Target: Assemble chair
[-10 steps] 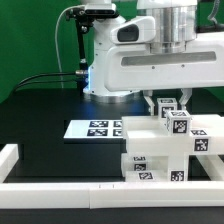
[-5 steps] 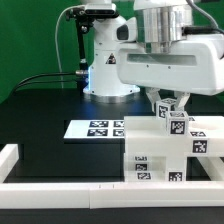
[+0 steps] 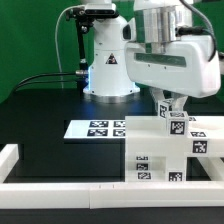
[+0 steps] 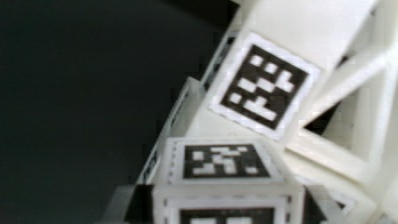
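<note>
The chair [image 3: 150, 152] is a white stepped stack of tagged blocks at the exterior view's right, near the front rail. My gripper [image 3: 170, 104] comes straight down onto its top and is shut on a small white tagged piece [image 3: 177, 124] that sits at the top of the stack. In the wrist view the same piece [image 4: 221, 162] fills the gap between the dark fingers [image 4: 141, 200], with the gripper [image 4: 224, 204] closed on its sides. Beyond it lies a larger tagged panel [image 4: 267, 84] of the chair.
The marker board [image 3: 96, 128] lies flat on the black table just to the exterior view's left of the chair. A low white border rail [image 3: 60, 187] runs along the front and left edges. The arm's base [image 3: 108, 70] stands behind.
The wrist and hand have turned above the chair, swinging the hand's body toward the exterior view's right. The gripped piece has turned a little with it and stays on top of the stack.
</note>
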